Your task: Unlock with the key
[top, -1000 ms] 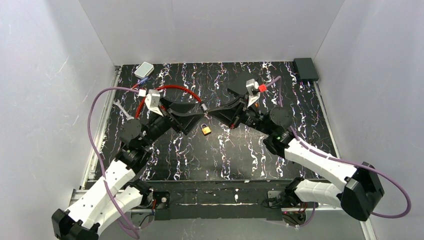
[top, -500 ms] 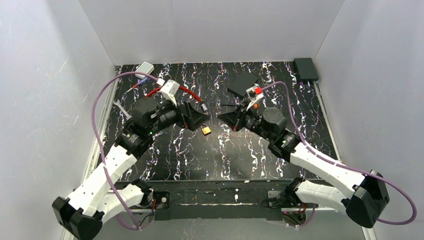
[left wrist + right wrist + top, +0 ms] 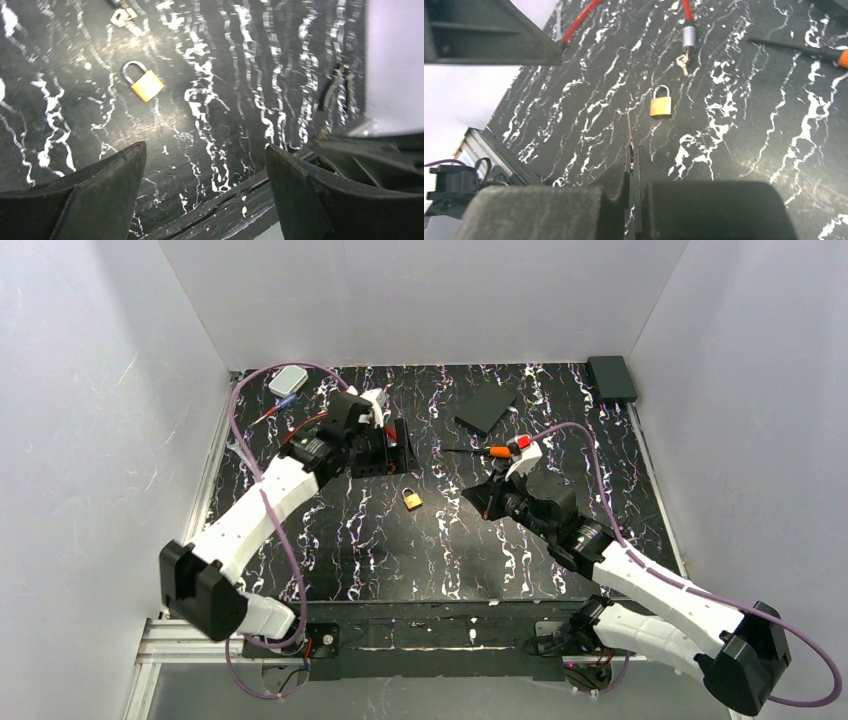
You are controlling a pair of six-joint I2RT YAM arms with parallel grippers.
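Note:
The small brass padlock lies flat on the black marbled table with its shackle down in the body. My right gripper hovers just to its right, shut on the key. The key shows only as a thin silvery sliver, edge-on, poking out ahead of the pressed fingertips toward the padlock. My left gripper hangs above and behind the padlock, open wide and holding nothing.
A red cable lock loops behind the left arm, small silvery bits lying at its metal end. An orange-handled screwdriver and a black pad lie farther back. A black box and a grey box fill the far corners.
Both grippers have come down near the centre, where they nearly met. The left arm swung down with its jaws wider; the right drew back toward the near right, still shut. The padlock stayed put.

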